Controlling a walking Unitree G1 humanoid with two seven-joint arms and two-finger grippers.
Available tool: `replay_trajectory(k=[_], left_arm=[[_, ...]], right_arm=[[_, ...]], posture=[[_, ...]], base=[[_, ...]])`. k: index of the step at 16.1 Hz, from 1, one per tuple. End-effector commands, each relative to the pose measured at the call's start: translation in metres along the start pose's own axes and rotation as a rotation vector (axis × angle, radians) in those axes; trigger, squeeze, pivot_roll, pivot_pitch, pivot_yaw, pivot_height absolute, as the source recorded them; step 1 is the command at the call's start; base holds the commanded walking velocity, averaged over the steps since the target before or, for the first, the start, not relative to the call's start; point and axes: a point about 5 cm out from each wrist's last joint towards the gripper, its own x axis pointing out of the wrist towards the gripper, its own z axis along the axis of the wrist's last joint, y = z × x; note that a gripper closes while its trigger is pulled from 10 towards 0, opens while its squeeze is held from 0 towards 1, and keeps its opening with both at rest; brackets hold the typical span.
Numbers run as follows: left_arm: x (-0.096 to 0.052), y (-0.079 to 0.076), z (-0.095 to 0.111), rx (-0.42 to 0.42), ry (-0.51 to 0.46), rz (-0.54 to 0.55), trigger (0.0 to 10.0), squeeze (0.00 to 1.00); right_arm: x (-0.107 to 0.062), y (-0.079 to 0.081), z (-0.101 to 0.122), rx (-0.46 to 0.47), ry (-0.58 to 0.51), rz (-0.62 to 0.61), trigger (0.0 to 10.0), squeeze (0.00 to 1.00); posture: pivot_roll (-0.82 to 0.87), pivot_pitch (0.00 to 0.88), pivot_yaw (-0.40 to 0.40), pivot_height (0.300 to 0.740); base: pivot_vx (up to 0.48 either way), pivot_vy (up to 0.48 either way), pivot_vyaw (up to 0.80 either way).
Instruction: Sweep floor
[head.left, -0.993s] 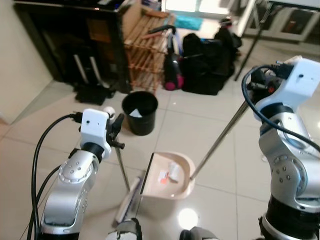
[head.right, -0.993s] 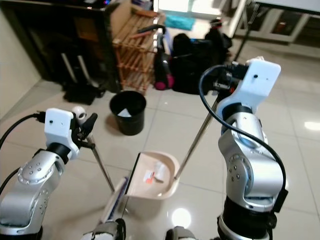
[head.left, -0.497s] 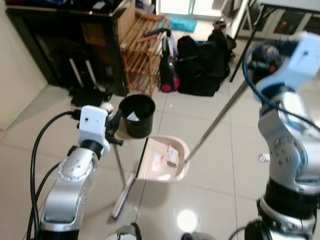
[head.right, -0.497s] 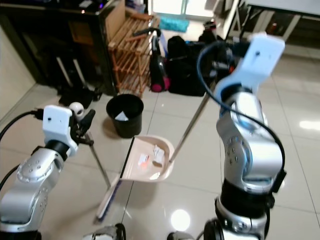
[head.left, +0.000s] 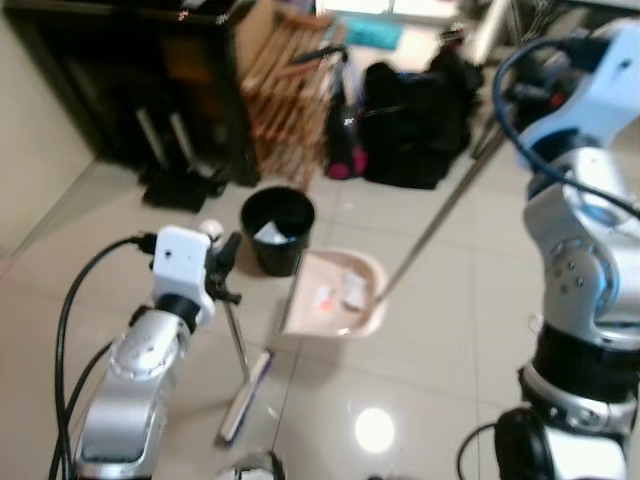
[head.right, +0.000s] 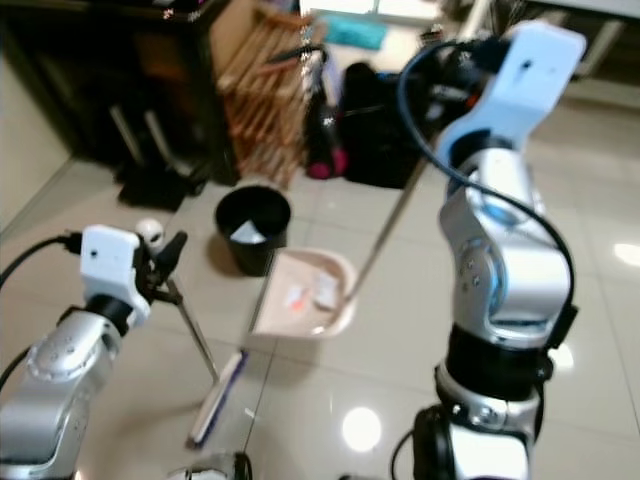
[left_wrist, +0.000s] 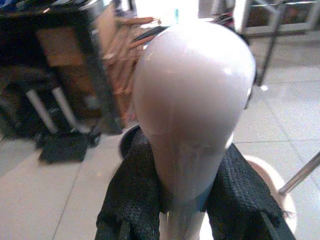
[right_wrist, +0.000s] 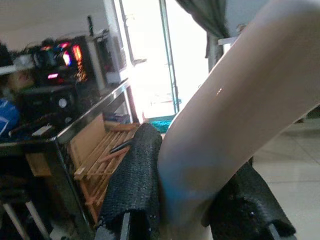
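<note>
Tiled floor (head.left: 440, 330) ahead: my right gripper (right_wrist: 192, 210), clamped on the dustpan's handle (head.left: 440, 215), has the dustpan (head.left: 335, 295) just beside the black bin (head.left: 277, 230), while my left gripper (left_wrist: 190, 200) grips the broom (head.left: 240, 370).

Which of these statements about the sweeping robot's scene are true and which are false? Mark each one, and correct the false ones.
1. The dustpan holds scraps of litter. True.
2. The black bin lies tipped over on its side. False: it stands upright on the tiled floor, beside the dustpan.
3. The left claw is shut on the broom handle. True.
4. The broom head rests inside the dustpan. False: it lies on the floor, nearer the robot than the dustpan.
5. The right claw is open and holds nothing. False: it is shut on the dustpan handle.
6. A wooden rack stands behind the bin. True.
</note>
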Motion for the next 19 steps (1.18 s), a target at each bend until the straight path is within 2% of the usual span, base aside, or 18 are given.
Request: replay_trajectory(k=[1,2,11,19], left_arm=[[-0.002,0.003,0.002,0.017,-0.017,0.007,10.0,0.0],[-0.002,0.005,0.002,0.019,-0.02,0.014,10.0,0.0],[-0.001,0.009,0.003,0.036,-0.031,0.014,10.0,0.0],[-0.001,0.009,0.002,0.034,-0.033,0.004,10.0,0.0]], right_arm=[[0.001,0.011,0.013,0.035,-0.071,0.042,10.0,0.0],[0.003,0.011,0.013,0.078,-0.086,0.022,10.0,0.0],[0.012,0.009,0.019,0.104,-0.13,0.015,10.0,0.0],[0.016,0.009,0.024,0.163,-0.153,-0.002,10.0,0.0]], posture=[[-0.01,0.097,0.0,0.74],[-0.01,0.095,0.0,0.74],[0.01,0.087,0.003,0.74],[0.01,0.075,0.007,0.74]], base=[[0.416,0.0,0.8],[0.412,0.0,0.0],[0.416,0.0,0.0],[0.419,0.0,0.0]])
